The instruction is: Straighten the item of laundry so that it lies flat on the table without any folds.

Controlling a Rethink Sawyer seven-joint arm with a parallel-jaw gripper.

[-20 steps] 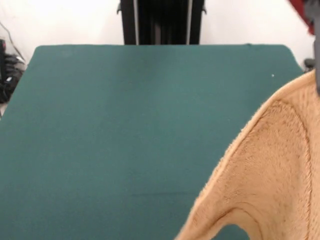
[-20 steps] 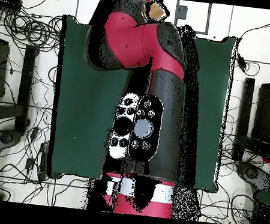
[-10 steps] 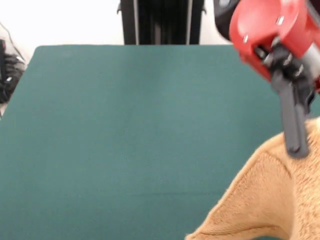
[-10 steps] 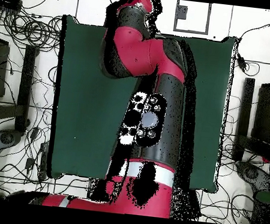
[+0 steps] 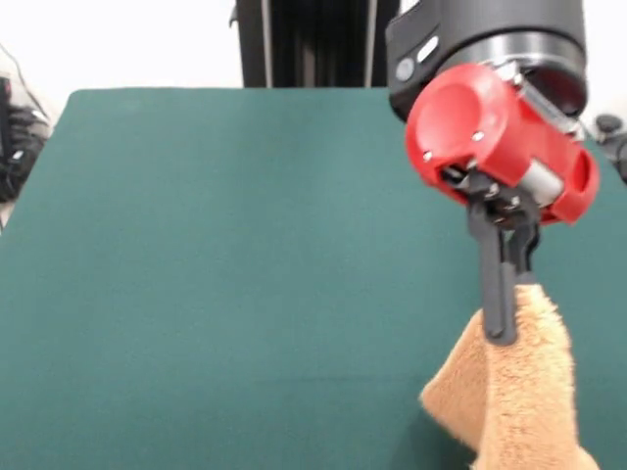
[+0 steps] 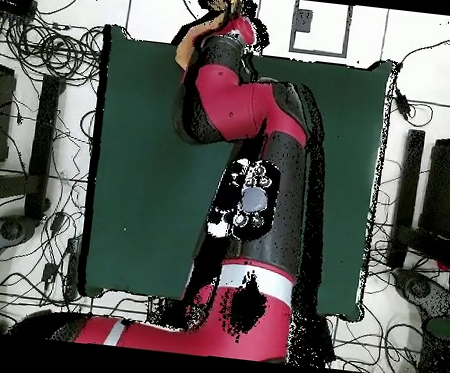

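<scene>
My gripper [image 5: 507, 315] hangs from the red and black wrist at the right of the front view, fingers pointing down, shut on the top of the tan-orange towel [image 5: 514, 392]. The towel hangs bunched and folded from the fingers, its lower part running out of the bottom edge, over the near right part of the green table [image 5: 225, 255]. In the overhead view the gripper shows beyond the wrist. Only tan patches of the towel [image 6: 198, 38] show beside the wrist at the table's [image 6: 131, 164] top edge.
The black pedestal [image 5: 315, 41] stands at the table's far side. Cables and equipment [image 6: 37, 103] lie on the floor on both sides of the table. The arm's base [image 6: 245, 308] reaches over the table's bottom edge in the overhead view.
The wrist has swung leftward and further into the front view, taking the towel with it. The towel, earlier spread large close to the camera, now hangs as a narrow bunch.
</scene>
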